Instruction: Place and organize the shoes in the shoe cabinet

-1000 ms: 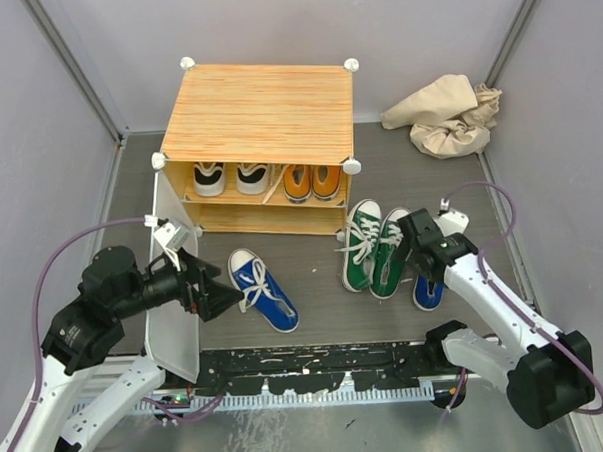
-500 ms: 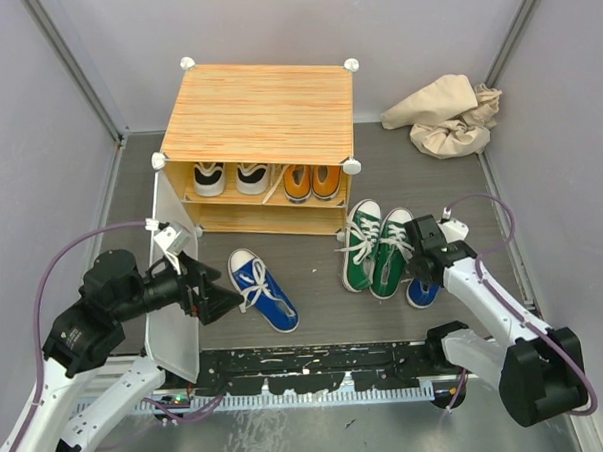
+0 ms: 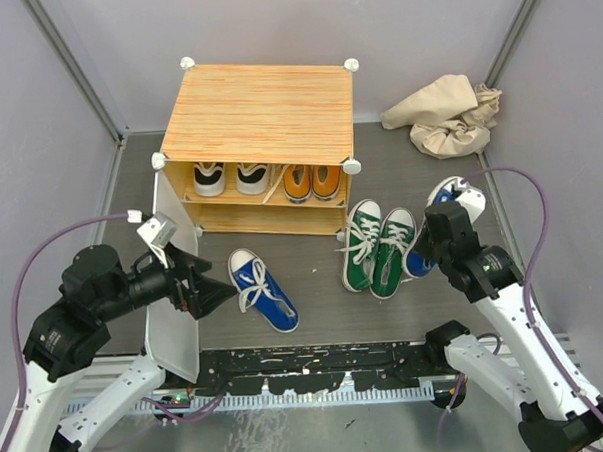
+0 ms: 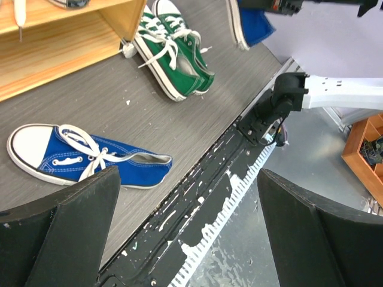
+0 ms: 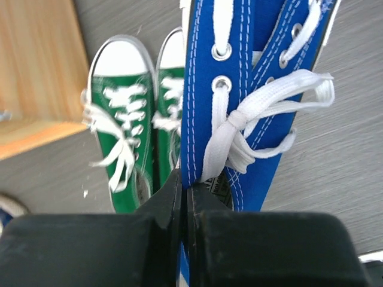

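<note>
Grip: right claw [image 5: 182, 197] clamped on side edge of blue sneaker [image 5: 203, 89], toe ahead of claw; green pair [image 5: 128, 137] just left. Left claw [image 4: 188, 179] jaws apart, second blue sneaker [image 4: 84, 158] ahead-left, shoe cabinet [image 3: 257, 113] beyond.

Left gripper [image 4: 188, 197] seen from the wrist, its two dark fingers [image 4: 60, 239] standing wide apart with nothing between them. A blue shoe [image 4: 90, 158] sits on its sole on the grey floor [image 4: 179, 119] just ahead of the left finger, white toe cap pointing left. Farther ahead, a pair of green shoes [image 4: 173, 54] sits beside the cabinet [image 4: 54, 48], next to its white corner knob [image 4: 127, 51]. A second blue shoe [image 4: 251, 27] is cut by the top edge. A chipped black rail [image 4: 203, 209] runs diagonally between the jaws towards the right arm [image 4: 281, 104] base.
</note>
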### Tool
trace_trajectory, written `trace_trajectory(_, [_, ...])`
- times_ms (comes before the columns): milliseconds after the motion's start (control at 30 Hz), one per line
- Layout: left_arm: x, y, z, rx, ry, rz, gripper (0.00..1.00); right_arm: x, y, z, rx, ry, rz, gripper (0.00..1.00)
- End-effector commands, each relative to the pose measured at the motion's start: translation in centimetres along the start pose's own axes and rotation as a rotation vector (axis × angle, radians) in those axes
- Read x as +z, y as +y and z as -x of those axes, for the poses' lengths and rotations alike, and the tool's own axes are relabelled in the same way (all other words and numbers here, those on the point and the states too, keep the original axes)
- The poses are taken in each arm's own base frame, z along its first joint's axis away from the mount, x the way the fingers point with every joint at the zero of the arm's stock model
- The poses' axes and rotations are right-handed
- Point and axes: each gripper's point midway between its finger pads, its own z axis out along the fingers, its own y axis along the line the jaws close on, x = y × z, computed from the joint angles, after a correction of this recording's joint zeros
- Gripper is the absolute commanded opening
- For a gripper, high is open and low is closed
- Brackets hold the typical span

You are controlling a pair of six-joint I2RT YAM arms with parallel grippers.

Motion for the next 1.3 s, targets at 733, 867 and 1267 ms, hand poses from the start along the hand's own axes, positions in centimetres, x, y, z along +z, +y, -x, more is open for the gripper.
trace_trajectory(733, [-0.9, -0.8, 3.7, -0.030, -0.082, 0.036, 0.98, -9.7, 17.3, -18.8, -0.634, 0.175, 0.479, 0.01])
trace_trajectory(867, [-0.7, -0.7, 3.4, -0.033, -0.077, 0.033, 0.98, -8.2, 18.6, -17.5, -0.732, 0.025, 0.436, 0.01])
trace_trajectory(1267, [-0.5, -0.3, 2.5, -0.036, -0.063, 0.043, 0.98, -4.4, 24.5, -18.5, -0.958, -0.142, 0.417, 0.01])
